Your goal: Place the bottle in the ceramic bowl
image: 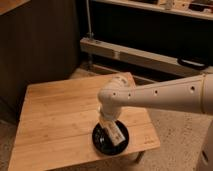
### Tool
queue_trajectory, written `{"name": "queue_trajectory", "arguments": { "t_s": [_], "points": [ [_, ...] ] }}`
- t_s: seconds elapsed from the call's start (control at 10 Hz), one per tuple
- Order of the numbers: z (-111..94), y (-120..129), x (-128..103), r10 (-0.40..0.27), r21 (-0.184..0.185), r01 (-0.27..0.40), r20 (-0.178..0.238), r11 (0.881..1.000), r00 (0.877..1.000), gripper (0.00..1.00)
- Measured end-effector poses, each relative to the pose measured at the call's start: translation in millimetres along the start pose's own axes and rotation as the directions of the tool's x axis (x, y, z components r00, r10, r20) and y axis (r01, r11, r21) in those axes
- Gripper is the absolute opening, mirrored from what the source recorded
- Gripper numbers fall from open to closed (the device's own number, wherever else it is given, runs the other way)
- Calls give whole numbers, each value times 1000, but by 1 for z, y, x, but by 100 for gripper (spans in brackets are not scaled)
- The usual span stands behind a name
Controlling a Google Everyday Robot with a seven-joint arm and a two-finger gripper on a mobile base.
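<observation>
The black ceramic bowl (pixel 103 140) sits near the front right corner of a small wooden table (pixel 55 115). The white bottle (pixel 114 132) lies tilted over the bowl's inside, its upper end under my gripper (pixel 106 121). The gripper hangs from the white arm (pixel 160 95), which reaches in from the right, directly above the bowl. The arm's wrist hides the fingers.
A dark cabinet wall (pixel 40 45) stands behind the table at left. A metal shelf rail (pixel 145 55) runs along the back right. Speckled floor (pixel 175 145) lies to the right of the table.
</observation>
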Motion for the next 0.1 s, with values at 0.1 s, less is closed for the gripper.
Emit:
{"name": "queue_trajectory", "arguments": {
  "t_s": [0.1],
  "points": [
    [0, 1, -1, -2, 0, 2, 0, 1000, 1000, 80]
  ]
}}
